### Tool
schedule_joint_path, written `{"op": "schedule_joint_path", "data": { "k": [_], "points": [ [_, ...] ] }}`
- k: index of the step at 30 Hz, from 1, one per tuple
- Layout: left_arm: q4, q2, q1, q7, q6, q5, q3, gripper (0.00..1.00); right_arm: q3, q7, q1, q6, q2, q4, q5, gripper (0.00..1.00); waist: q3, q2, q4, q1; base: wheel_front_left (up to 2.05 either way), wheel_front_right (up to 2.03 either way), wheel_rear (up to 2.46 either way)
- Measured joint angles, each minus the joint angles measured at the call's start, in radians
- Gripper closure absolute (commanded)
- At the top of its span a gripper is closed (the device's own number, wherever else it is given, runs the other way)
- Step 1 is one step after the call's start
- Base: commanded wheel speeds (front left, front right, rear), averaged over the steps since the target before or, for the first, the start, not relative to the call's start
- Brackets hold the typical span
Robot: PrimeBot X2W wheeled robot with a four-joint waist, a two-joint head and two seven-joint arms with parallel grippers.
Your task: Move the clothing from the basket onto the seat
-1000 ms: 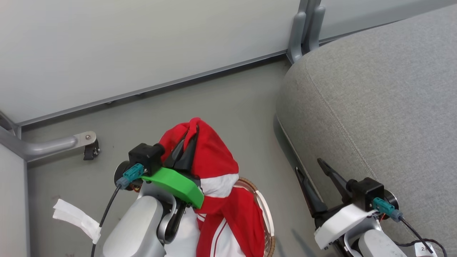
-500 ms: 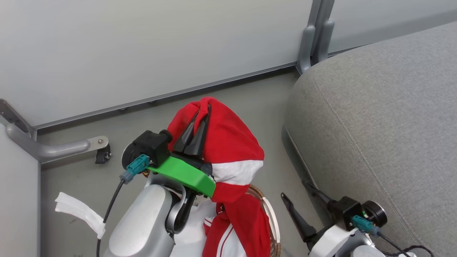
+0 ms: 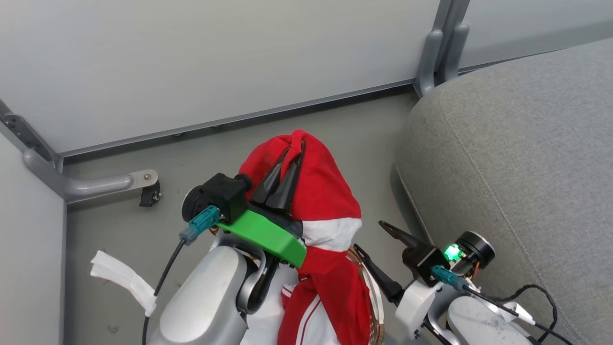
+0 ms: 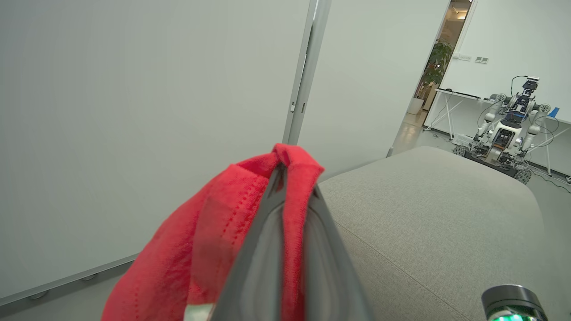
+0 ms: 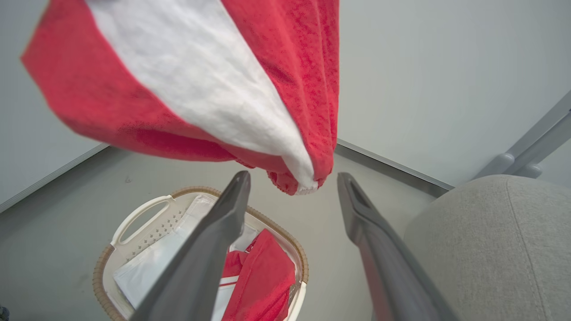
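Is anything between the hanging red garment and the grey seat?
Yes, the open right gripper. The clothing, held in the left gripper, hangs beside the seat; the open right gripper sits lower, beside the fabric.

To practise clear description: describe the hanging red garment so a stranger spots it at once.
Left of the big grey seat, above the woven-rimmed basket, a red garment with a white panel hangs from the left claw. Unlike the striped red garment lying in the basket, it is airborne.
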Motion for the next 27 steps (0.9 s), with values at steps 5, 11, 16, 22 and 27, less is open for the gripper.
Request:
{"op": "schedule_joint_path", "data": {
  "k": [5, 11, 16, 22, 27],
  "points": [
    [-0.002, -0.002, -0.010, 0.000, 0.000, -0.017, -0.037, 1.00, 0.023, 0.000, -0.047, 0.000, 0.010, 0.028, -0.025, 0.00, 0.006, 0.0000, 0.019, 0.0000, 0.00, 0.00, 0.00],
    [-0.008, -0.002, -0.023, 0.000, 0.000, -0.039, -0.088, 1.00, 0.048, 0.000, -0.081, 0.000, 0.031, 0.068, -0.042, 0.00, 0.010, 0.0000, 0.046, 0.0000, 0.00, 0.00, 0.00],
    [-0.016, -0.003, -0.035, 0.000, 0.000, -0.053, -0.126, 1.00, 0.040, 0.000, -0.094, 0.000, 0.059, 0.058, -0.020, 1.00, 0.009, 0.0000, 0.069, 0.0000, 0.00, 0.00, 0.00],
    [-0.013, -0.003, -0.036, 0.000, 0.000, -0.061, -0.142, 1.00, 0.035, 0.000, -0.079, 0.000, 0.072, 0.040, 0.060, 1.00, 0.007, 0.0000, 0.085, 0.0000, 0.00, 0.00, 0.00],
    [-0.007, -0.003, -0.036, 0.000, 0.000, -0.061, -0.138, 1.00, 0.046, 0.000, -0.064, 0.000, 0.066, 0.023, 0.094, 1.00, 0.005, 0.0000, 0.083, 0.0000, 0.00, 0.00, 0.00]
  ]
}}
